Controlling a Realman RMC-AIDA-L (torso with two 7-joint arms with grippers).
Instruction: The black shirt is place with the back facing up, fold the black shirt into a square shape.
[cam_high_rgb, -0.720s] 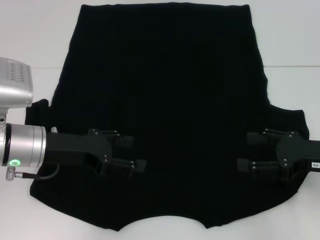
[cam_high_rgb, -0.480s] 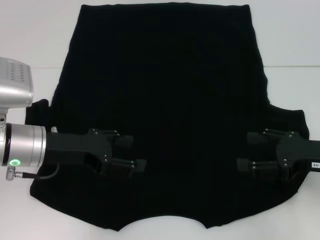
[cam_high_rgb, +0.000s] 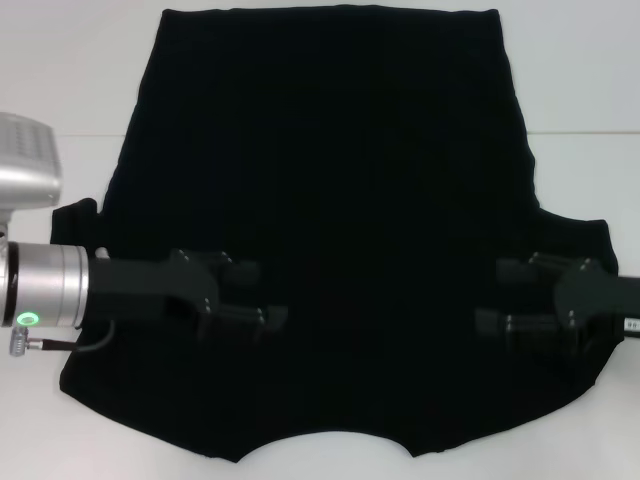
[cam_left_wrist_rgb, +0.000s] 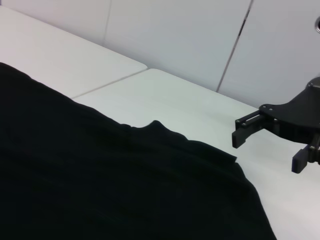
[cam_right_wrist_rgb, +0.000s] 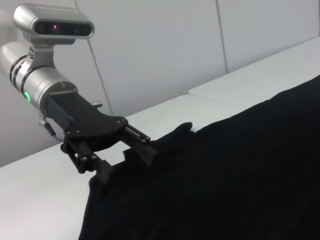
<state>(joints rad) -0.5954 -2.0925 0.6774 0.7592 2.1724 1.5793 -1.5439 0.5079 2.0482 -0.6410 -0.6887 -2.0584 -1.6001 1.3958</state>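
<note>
Black shirt (cam_high_rgb: 330, 230) spread flat across white counter (cam_high_rgb: 60, 90), straight hem at the far edge, curved neckline at the near edge, short sleeves jutting out to either side. No folds in the cloth; outline open to the head view except where the arms cross it.

Left pincer (cam_high_rgb: 258, 296) over the near-left part of the shirt, just inside the left sleeve, pointing inward toward the garment's middle. Fingers spread apart with a clear gap between them, nothing between them. Seen from the right wrist view (cam_right_wrist_rgb: 125, 159), held slightly above the cloth near the sleeve edge rather than pressed into it, though black on black made any contact hard to judge. Silver wrist section with a green light behind it, out over bare counter.

Right pincer (cam_high_rgb: 500, 297) over the near-right part of the shirt, just inside the right sleeve, pointing inward and facing the left one across the cloth. Fingers likewise parted, holding nothing. In the left wrist view (cam_left_wrist_rgb: 267, 145), shown clear of the fabric, above the counter-side edge of the sleeve, open gap plainly visible against the pale surface.

Both pincers at about the same depth on the counter, well apart, the shirt's middle lying between them.
</note>
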